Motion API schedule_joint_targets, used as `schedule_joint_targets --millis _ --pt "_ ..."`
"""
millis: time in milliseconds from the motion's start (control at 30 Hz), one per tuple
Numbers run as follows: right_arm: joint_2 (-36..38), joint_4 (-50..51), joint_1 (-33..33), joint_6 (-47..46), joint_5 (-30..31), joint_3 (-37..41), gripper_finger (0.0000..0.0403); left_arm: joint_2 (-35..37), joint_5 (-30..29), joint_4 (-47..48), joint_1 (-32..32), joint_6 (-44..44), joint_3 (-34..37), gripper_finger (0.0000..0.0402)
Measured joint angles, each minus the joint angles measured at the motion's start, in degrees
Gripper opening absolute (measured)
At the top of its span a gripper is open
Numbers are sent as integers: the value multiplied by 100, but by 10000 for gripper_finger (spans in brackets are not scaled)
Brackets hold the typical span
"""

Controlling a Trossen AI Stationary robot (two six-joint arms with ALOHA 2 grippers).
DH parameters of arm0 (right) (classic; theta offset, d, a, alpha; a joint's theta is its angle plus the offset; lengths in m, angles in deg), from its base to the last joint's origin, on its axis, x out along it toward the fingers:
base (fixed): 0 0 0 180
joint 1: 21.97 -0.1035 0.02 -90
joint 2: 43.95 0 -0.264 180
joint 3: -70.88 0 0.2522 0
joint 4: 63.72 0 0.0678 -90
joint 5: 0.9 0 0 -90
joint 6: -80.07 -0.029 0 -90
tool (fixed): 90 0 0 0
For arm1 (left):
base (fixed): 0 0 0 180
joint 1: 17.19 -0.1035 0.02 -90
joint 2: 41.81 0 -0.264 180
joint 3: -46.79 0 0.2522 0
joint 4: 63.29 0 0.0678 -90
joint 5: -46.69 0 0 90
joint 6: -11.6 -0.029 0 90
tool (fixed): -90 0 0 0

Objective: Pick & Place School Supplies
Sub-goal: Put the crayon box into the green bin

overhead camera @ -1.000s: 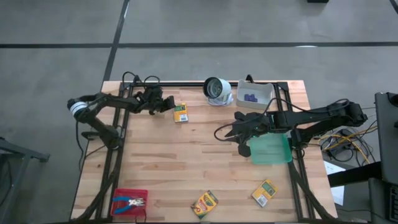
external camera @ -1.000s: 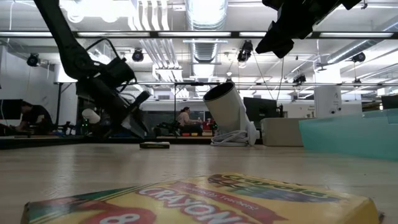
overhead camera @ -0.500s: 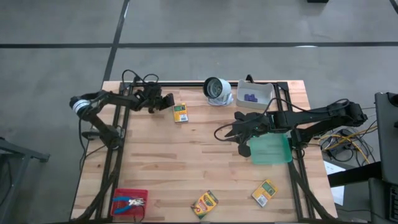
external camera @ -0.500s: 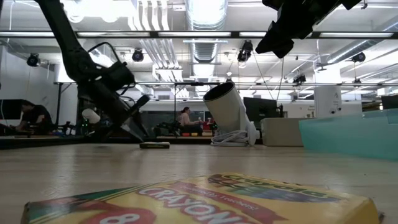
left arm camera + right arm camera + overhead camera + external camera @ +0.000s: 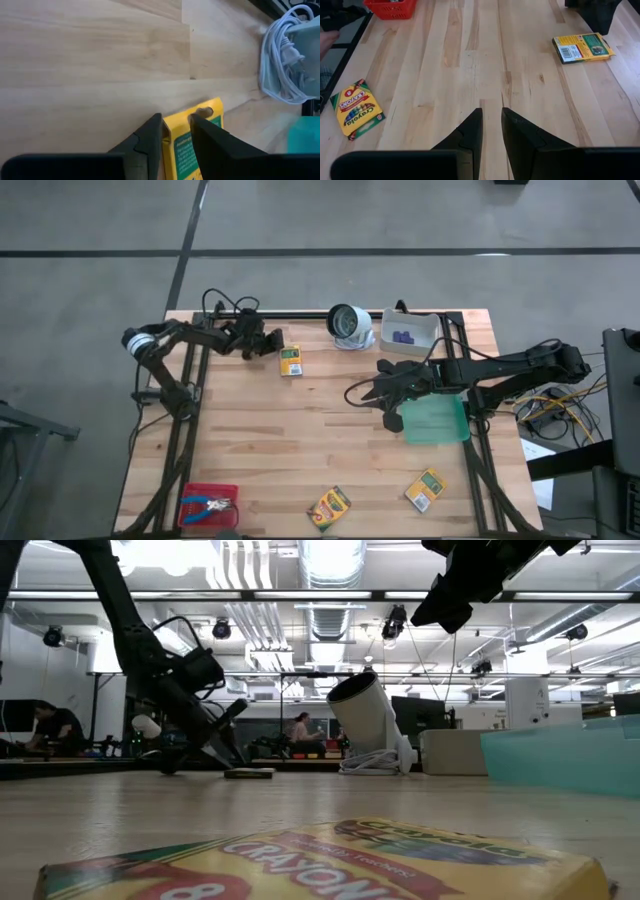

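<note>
My left end effector (image 5: 176, 127), fingers slightly apart, straddles the far crayon box (image 5: 290, 361) edge without gripping; closing off-centre could skid it. Right end effector (image 5: 491, 125) hovers mid-tabletop (image 5: 300, 440), nearly closed, empty.

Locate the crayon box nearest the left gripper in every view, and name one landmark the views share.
High view: crayon box at the table's far side, beside the left gripper.
Low view: flat, far off, by that gripper.
Left wrist view: yellow box showing between the fingers.
Right wrist view: far across the table.
Shared landmark: the white-grey round object, though not in the right wrist view.
</note>
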Motion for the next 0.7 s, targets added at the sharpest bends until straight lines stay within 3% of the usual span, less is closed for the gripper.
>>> schedule_joint_targets --millis 467,700 --pt "-2 2 0 -8 0 0 68 -215 117 -11 -2 -32 -126 105" --pt "-2 2 0 0 0 0 68 -224 100 -4 5 -61 -126 68"
